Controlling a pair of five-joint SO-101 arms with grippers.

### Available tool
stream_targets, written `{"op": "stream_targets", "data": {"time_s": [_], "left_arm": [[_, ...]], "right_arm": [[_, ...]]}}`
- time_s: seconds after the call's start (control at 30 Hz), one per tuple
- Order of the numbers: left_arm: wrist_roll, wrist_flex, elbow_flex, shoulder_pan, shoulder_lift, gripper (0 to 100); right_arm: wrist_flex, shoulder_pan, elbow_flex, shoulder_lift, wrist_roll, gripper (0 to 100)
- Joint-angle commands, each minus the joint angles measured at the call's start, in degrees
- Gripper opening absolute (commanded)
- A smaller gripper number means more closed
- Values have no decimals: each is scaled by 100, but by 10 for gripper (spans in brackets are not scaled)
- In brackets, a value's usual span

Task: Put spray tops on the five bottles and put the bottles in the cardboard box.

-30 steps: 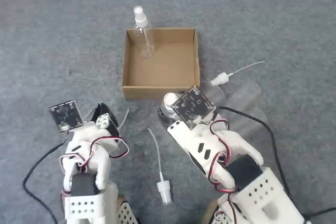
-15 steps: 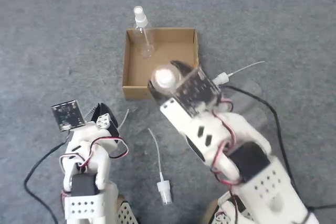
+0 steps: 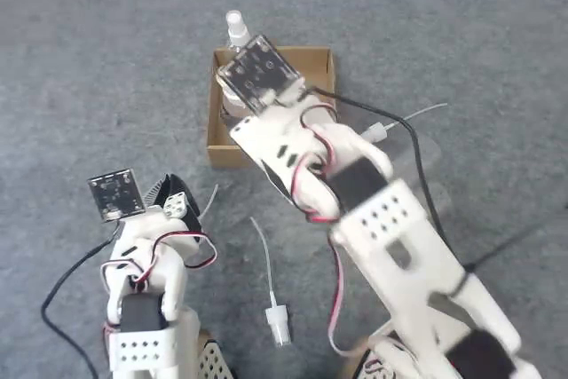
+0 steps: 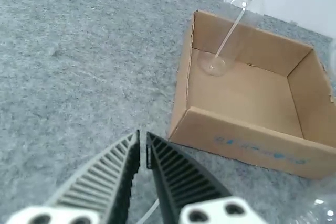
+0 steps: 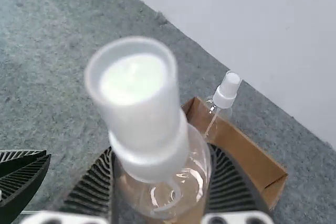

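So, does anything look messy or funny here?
A spray top lies loose on the grey mat, well in front of the cardboard box. Another spray top lies beside the box, tube sticking out. Nothing looks spilled or broken.

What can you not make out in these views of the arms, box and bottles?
High view: most of the floor of the open brown cardboard box, hidden under the white right arm.
High view: the count of clear plastic bottles beside the box, partly covered by that arm.
Right wrist view: the base of the held clear white-capped bottle, hidden inside the right end effector.
Left wrist view: one box corner, cut by the frame edge.
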Motion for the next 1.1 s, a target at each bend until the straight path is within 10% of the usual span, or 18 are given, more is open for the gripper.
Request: {"op": "stream_targets", "data": {"time_s": [0.0, 1.07], "left_arm": [[-53, -211, -66, 26, -70, 12], [-290, -70, -66, 26, -53, 12]], "right_arm": [[-66, 84, -888, 497, 132, 6], [-3582, 233, -1574, 4382, -448, 6]]}}
